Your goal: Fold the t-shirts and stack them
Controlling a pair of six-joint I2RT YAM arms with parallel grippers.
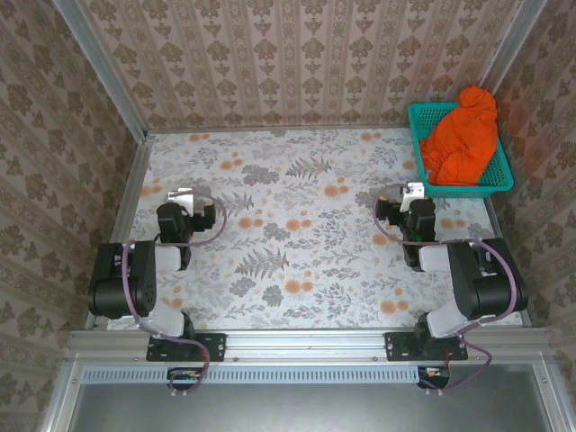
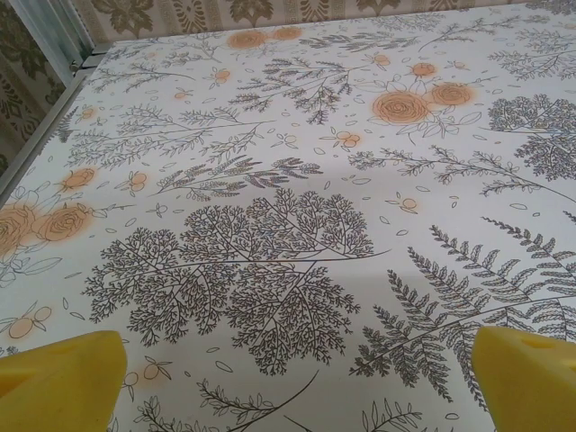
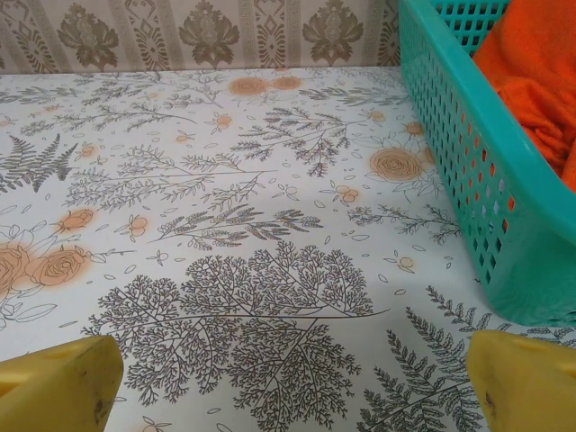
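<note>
Orange t-shirt (image 1: 462, 135): heaped in teal mesh basket (image 1: 472, 190), far right. We log right gripper (image 1: 411, 193) just beside it, left gripper (image 1: 184, 196) well apart, both spread wide and empty.

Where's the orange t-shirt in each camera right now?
Top external: orange t-shirt heaped in the teal basket, far right corner.
Right wrist: orange t-shirt at top right, inside the teal basket.
Shared landmark: the teal basket on the floral table.
</note>
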